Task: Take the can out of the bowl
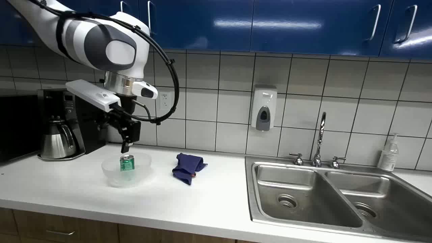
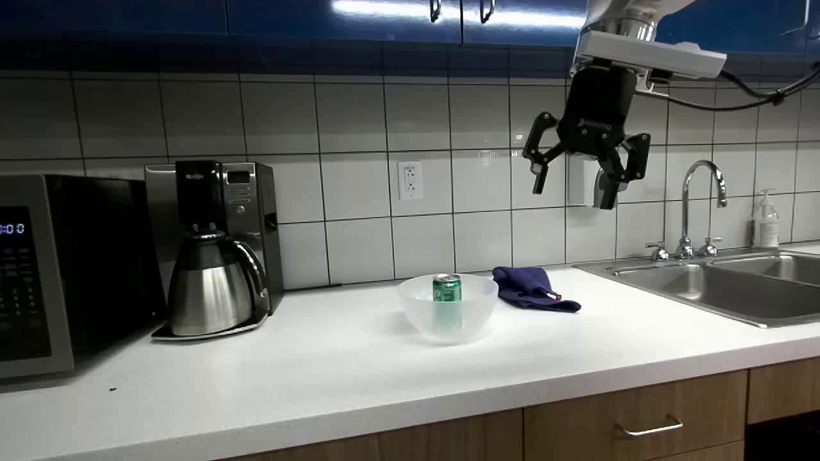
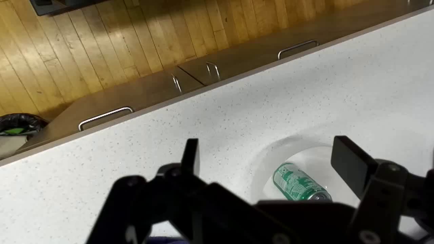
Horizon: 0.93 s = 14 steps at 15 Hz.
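A green can with a silver top stands upright in a frosted translucent bowl on the white counter. The can (image 1: 127, 163) (image 2: 447, 289) and the bowl (image 1: 109, 172) (image 2: 415, 314) show in both exterior views. My gripper (image 2: 573, 193) is open and empty, well above the counter. In an exterior view it hangs higher than the bowl and to its right. In the wrist view the fingers (image 3: 267, 147) are wide apart. The can (image 3: 295, 181) shows between them and below, its top partly hidden by the gripper body. The bowl (image 3: 266, 161) is partly hidden there too.
A crumpled purple cloth (image 1: 189, 167) (image 2: 532, 288) lies beside the bowl. A coffee maker (image 2: 211, 275) and a microwave (image 2: 57, 288) stand on the counter. A double sink (image 1: 250, 189) with a faucet (image 1: 319, 141) and a wall soap dispenser (image 1: 264, 108) are along the tiled wall. Blue cabinets (image 1: 202, 23) hang above.
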Each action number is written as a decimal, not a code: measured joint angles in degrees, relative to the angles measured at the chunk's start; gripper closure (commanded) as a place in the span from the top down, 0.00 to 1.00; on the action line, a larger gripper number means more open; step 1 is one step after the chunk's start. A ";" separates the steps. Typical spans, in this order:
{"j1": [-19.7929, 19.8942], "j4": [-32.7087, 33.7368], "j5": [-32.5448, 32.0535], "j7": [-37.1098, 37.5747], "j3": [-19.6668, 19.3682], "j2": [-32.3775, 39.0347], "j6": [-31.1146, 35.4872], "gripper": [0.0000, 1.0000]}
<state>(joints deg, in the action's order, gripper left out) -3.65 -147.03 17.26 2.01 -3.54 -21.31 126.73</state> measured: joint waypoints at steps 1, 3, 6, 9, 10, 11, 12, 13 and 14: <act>0.00 0.00 0.00 0.00 0.00 0.06 0.00 1.00; 0.00 0.00 0.00 0.00 0.00 0.09 0.00 1.00; 0.00 0.00 0.00 0.00 0.00 0.11 0.00 1.00; 0.00 -0.19 -0.04 0.00 0.15 0.60 0.02 1.00; 0.00 -0.46 -0.12 0.00 0.29 1.19 0.21 1.00; 0.00 -0.81 -0.22 0.00 0.54 2.10 0.84 1.00; 0.00 -1.16 -0.33 0.00 0.81 3.19 1.75 1.00; 0.00 -1.45 -0.43 0.00 1.11 4.55 3.07 1.00; 0.00 -1.60 -0.56 0.00 1.47 6.12 4.64 1.00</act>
<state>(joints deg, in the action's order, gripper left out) -3.65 -148.63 16.70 2.01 -2.07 -15.19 131.38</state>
